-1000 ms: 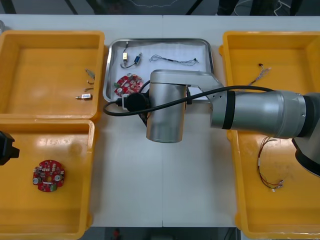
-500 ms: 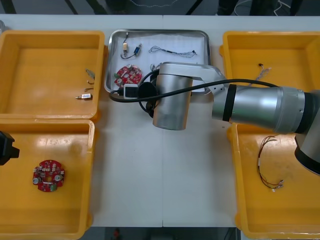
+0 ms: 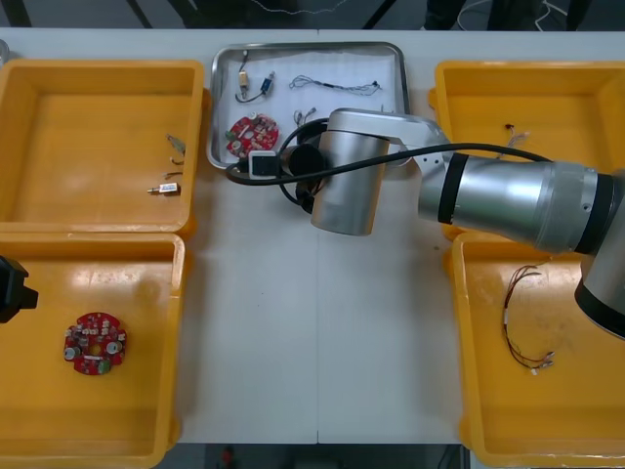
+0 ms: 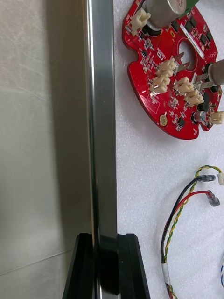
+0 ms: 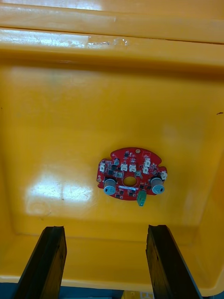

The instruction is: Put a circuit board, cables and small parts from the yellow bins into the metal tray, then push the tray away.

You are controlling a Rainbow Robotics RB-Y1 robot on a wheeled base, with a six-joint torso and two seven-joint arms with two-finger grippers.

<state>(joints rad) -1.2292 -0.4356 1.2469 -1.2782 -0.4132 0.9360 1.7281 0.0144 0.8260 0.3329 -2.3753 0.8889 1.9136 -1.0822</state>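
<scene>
The tray (image 3: 308, 46), loaded with a board (image 3: 251, 135), cables (image 3: 342, 86) and a small part (image 3: 241, 90), sat at the far middle of the worktop (image 3: 293, 322), between the far bins (image 3: 98, 66). The right hand (image 4: 105, 243) was clamped on its near rim, a finger each side, so the tray lay straight beyond the hand, its long axis running side to side, across the likely push. The left hand (image 5: 105, 229), fingers apart, hung over a second board (image 5: 130, 180) in the near left bin (image 5: 112, 37), well away. The worktop looked smooth; little bare room showed past the tray's far rim
</scene>
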